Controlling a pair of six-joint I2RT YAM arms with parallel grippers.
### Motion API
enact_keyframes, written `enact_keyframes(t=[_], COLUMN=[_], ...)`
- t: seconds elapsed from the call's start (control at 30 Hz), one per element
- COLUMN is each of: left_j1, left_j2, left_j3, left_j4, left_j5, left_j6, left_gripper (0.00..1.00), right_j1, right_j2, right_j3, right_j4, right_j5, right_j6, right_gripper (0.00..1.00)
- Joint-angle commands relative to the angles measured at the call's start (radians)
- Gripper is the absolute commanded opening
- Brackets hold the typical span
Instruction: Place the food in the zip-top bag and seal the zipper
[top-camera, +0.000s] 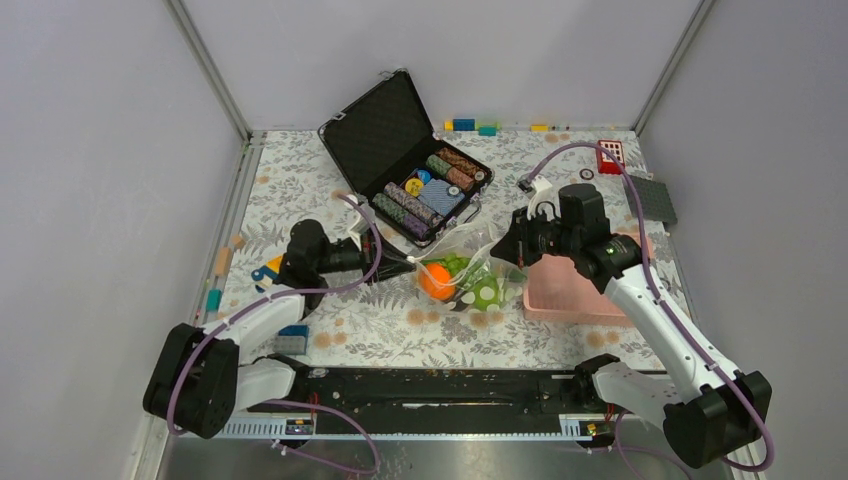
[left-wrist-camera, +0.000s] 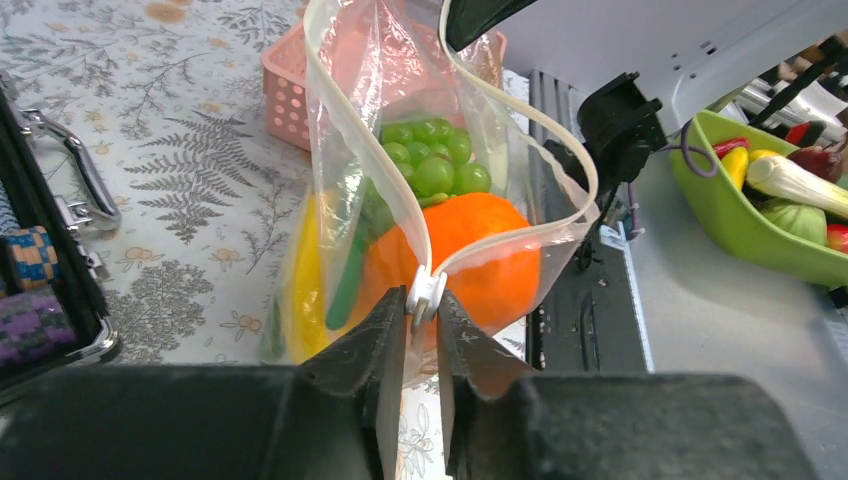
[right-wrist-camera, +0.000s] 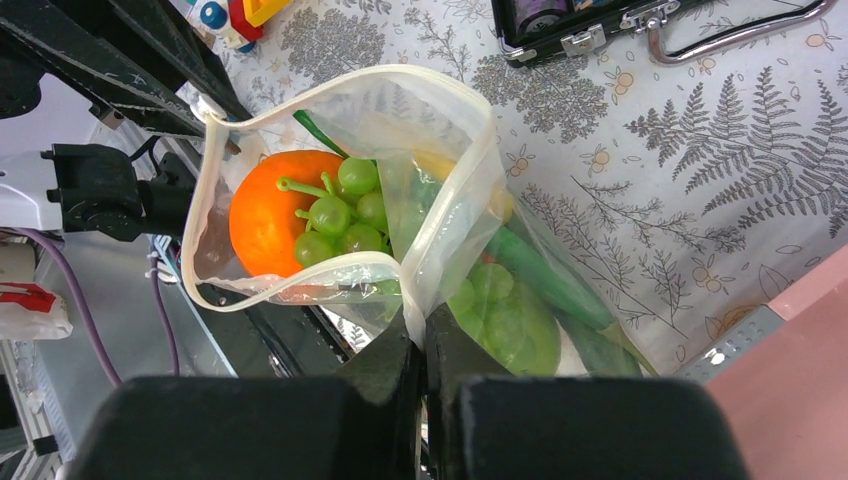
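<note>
Because the white slider (left-wrist-camera: 425, 293) is such a small tab, the left gripper (left-wrist-camera: 422, 312) has it nipped only at the very fingertips, the jaws almost together with just the tab between them. The right gripper (right-wrist-camera: 422, 335) is closed hard on the opposite corner of the mouth, where the two rims meet, with no gap showing between its fingers.

Between the two pinches the zipper (left-wrist-camera: 490, 248) is unsealed, and its two tracks bow apart into a wide loop. The zip-top bag (right-wrist-camera: 450, 150) is strung between the arms above the floral table (top-camera: 300, 180), just beside the pink basket (top-camera: 570, 295). Whether its belly rests on the cloth cannot be told.

The food is already inside. The orange pumpkin (right-wrist-camera: 262, 215) sits high against the mouth, directly behind the slider. The green grapes (right-wrist-camera: 345, 210) are piled on it, and the yellow banana (left-wrist-camera: 305, 270) and long green pod (right-wrist-camera: 545, 275) lie deeper.

Sealing looks like the step in hand, and three things could spoil it:
- **Slack tracks:** if the right arm does not draw the rim taut, the slider would likely drag the whole bag instead of mating the tracks.
- **Thin grip:** the fingertip hold could slip off the tab under that load.
- **Crowding at the mouth:** the pumpkin or grapes may bulge between the tracks and stall the closure partway.
</note>
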Motion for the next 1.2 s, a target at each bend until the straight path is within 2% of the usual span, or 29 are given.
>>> enact_keyframes(t=[0.0,0.03,0.27,0.33,0.43,0.47,0.6,0.7,0.8,0.9,1.17], left_j1=[0.004,0.004,0.003,0.003,0.003,0.003,-0.020,-0.070,-0.128,-0.163,-0.202], left_j2=[0.015,0.007,-0.114,-0.147,-0.178,-0.186,-0.211,-0.237,-0.265,-0.283,-0.299], left_j3=[-0.003,0.002,0.029,0.049,0.063,0.061,0.062,0.095,0.142,0.177,0.225], left_j4=[0.122,0.115,0.009,-0.041,-0.079,-0.069,-0.017,-0.079,-0.179,-0.245,-0.362], left_j5=[0.058,0.057,-0.026,-0.091,-0.108,-0.109,-0.098,-0.129,-0.180,-0.205,-0.259], left_j6=[-0.040,-0.040,-0.052,-0.077,-0.094,-0.108,-0.168,-0.129,-0.057,-0.030,0.016], left_gripper=[0.04,0.00,0.00,0.00,0.00,0.00,0.00,0.00,0.00,0.00,0.00], right_j1=[-0.022,-0.025,-0.045,-0.046,-0.047,-0.047,-0.047,-0.047,-0.047,-0.047,-0.036], right_j2=[-0.023,-0.027,-0.115,-0.151,-0.204,-0.220,-0.292,-0.356,-0.402,-0.426,-0.364], right_j3=[-0.001,-0.002,-0.055,-0.083,-0.121,-0.135,-0.199,-0.208,-0.183,-0.141,-0.063], right_j4=[0.015,0.015,0.014,0.013,0.014,0.013,0.062,0.119,0.149,0.153,0.141], right_j5=[0.027,0.029,0.136,0.165,0.207,0.217,0.130,0.025,-0.001,0.023,-0.120], right_j6=[0.026,0.026,-0.009,-0.015,-0.044,-0.069,-0.197,-0.225,-0.251,-0.255,-0.299], right_gripper=[0.00,0.00,0.00,0.03,0.08,0.13,0.47,0.73,0.92,0.99,1.00])
